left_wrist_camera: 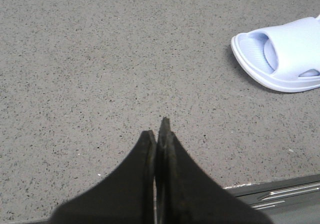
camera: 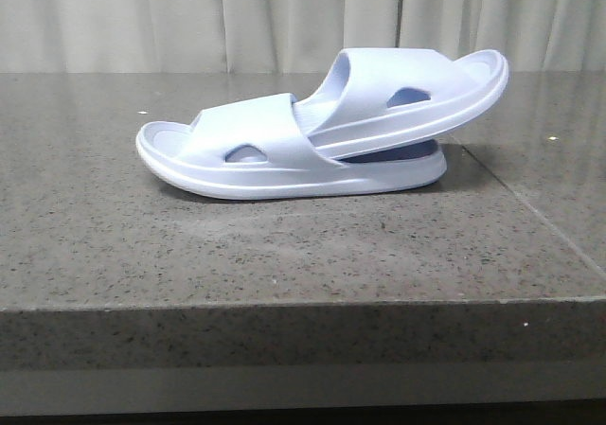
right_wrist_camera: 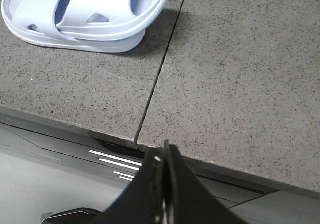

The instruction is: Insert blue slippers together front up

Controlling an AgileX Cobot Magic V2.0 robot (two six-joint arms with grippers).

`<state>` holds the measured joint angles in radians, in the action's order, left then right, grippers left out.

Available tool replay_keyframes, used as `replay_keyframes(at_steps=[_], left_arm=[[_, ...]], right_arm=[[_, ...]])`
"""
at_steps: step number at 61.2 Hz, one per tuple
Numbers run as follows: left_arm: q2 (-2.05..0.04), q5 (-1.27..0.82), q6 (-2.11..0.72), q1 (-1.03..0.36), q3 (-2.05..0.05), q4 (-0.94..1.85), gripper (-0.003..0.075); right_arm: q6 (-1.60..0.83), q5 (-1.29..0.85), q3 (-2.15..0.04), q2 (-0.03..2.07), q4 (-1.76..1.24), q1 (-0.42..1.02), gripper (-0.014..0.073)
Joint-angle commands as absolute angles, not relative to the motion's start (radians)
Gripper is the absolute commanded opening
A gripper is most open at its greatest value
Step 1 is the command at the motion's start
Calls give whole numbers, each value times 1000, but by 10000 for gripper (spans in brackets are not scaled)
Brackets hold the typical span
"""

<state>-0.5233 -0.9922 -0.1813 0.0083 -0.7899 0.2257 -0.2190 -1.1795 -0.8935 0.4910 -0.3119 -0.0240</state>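
We see the slippers (camera: 322,132) already nested on the grey speckled surface (camera: 284,255): the lower slipper (camera: 256,155) lies flat on its sole with its toe toward our left, and the upper slipper (camera: 417,89) has its heel end pushed in under the lower one's strap, so its toe end rides up and sticks out to our right, tilted above the lower heel. That tilt makes sense to us, since the strap pins the inserted heel end while the thick sole ahead of it has nothing but the lower heel rim to lean on. Both openings face up, which is what the task asks, so we judge the insertion done or all but done. The pair sits toward the far middle of the surface, just left of the seam (right_wrist_camera: 160,74) between the two slabs. Neither arm shows in the front view. The left gripper (left_wrist_camera: 159,134) hangs over bare surface with its fingers pressed together and nothing between them, the toe of the lower slipper well apart from it. The right gripper (right_wrist_camera: 165,159) is likewise closed on nothing, over the near edge of the surface, away from the pair. We take both as parked clear so the slippers rest undisturbed
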Motion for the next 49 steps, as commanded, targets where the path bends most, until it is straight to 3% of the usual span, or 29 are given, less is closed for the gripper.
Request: replay_keyframes(at_steps=[1,18,49], left_arm=[[-530,-923,-170,11,-816,243,-20],[-521,-897,-170,11,-806,210,-20],[-153,-362,-100,11,-334,85,-20]], right_arm=[[-223,-1112,-912,498,-318,-23,-118],[-223,-1113,-912,498,-318,-23,-118],[-223,-1115,-912,498,-318,-23,-118]])
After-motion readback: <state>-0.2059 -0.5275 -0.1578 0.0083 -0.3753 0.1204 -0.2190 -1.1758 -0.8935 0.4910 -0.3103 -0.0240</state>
